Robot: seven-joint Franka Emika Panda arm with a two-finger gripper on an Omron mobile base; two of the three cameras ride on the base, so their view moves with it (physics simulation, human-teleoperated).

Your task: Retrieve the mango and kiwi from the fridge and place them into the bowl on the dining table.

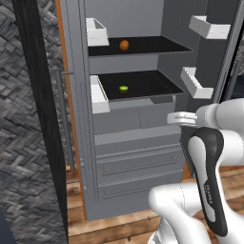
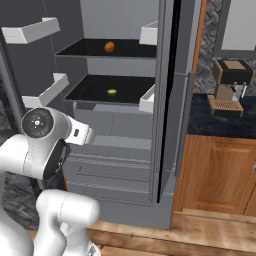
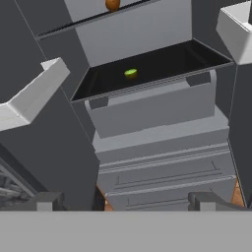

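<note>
Fridge (image 1: pixel 128 157) standing wide open, both doors swung out, white door shelves (image 1: pixel 96 32) jutting from the inner faces on either side. Orange mango (image 1: pixel 124 45) resting on the upper dark shelf, about midway back; small green kiwi (image 1: pixel 124 88) lying on the lower dark shelf (image 3: pixel 162 66), near its middle and well apart from the mango. Below the kiwi's shelf, a grey bin front and then the stacked grey drawers (image 3: pixel 167 172). Gripper (image 3: pixel 125 201) spread fully apart, holding nothing — the two dark fingertips (image 3: pixel 47 201) set wide at the bottom of the hand view, aimed at the drawers and up toward the kiwi's shelf. Nothing between gripper and kiwi except open air, though the raised front lip of the lower shelf runs across just before the fruit, and the white door shelves crowd in from both flanks. Off to the right of the fridge, a wooden cabinet (image 2: pixel 220 175) under a dark countertop (image 2: pixel 210 122) — a brown coffee machine (image 2: pixel 231 85) sitting on it, against a grey woven wall (image 1: pixel 24 143).
</note>
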